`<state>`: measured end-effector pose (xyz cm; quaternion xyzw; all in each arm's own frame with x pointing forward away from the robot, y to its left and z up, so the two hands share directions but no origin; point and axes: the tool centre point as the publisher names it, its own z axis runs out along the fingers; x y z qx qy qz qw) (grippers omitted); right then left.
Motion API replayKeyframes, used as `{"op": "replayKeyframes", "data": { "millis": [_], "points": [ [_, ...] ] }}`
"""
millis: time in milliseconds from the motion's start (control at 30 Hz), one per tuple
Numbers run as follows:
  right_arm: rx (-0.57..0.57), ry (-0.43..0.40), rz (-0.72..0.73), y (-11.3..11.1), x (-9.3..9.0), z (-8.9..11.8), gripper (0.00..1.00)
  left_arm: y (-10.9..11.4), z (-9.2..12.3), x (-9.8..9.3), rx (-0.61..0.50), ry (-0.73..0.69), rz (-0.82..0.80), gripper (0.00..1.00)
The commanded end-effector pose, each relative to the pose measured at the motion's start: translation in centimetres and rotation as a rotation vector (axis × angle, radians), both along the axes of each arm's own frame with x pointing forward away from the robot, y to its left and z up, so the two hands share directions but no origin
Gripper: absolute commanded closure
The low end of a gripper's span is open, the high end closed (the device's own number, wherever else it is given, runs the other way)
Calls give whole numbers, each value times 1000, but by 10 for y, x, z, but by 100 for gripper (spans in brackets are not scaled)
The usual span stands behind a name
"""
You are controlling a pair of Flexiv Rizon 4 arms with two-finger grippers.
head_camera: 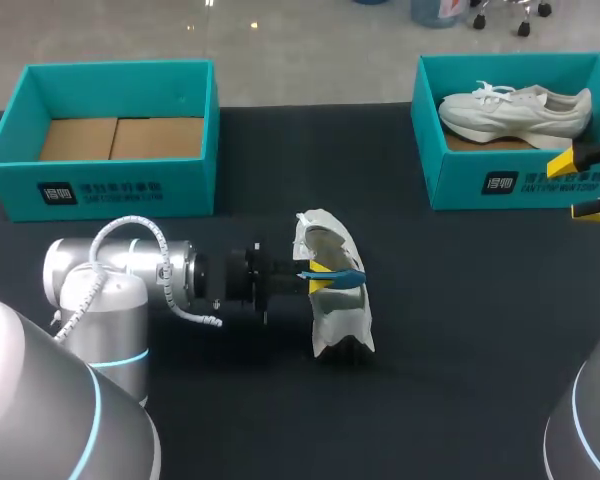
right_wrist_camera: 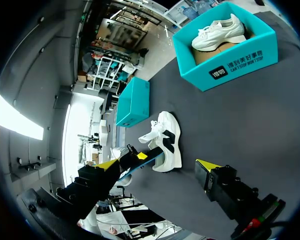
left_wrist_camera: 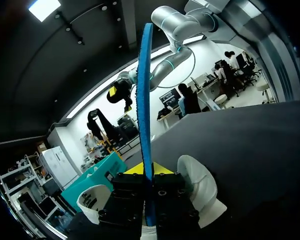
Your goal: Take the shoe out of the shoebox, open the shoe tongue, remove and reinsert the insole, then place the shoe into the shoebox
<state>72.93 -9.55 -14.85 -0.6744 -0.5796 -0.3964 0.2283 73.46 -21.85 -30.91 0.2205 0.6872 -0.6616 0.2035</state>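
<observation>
While my left gripper pinches blue insole edge-on, white shoe sits mid-surface, right at that gripper; my right gripper spread wide, just beside right shoebox holding second white shoe; left shoebox well apart.

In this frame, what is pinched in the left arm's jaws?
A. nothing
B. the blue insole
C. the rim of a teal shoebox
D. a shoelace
B: the blue insole stands on edge, clamped from both sides between the left jaws, right by the white shoe outside the boxes.
</observation>
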Motion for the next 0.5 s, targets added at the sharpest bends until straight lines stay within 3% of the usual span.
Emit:
{"op": "replayKeyframes", "data": {
  "millis": [33, 500],
  "points": [
    [-2, 1, -1, 0, 0, 0, 0, -2, -3, 5, 19, -7, -3, 100],
    [-2, 1, -1, 0, 0, 0, 0, 2, -17, 13, 84, -100, -5, 100]
  ]
}}
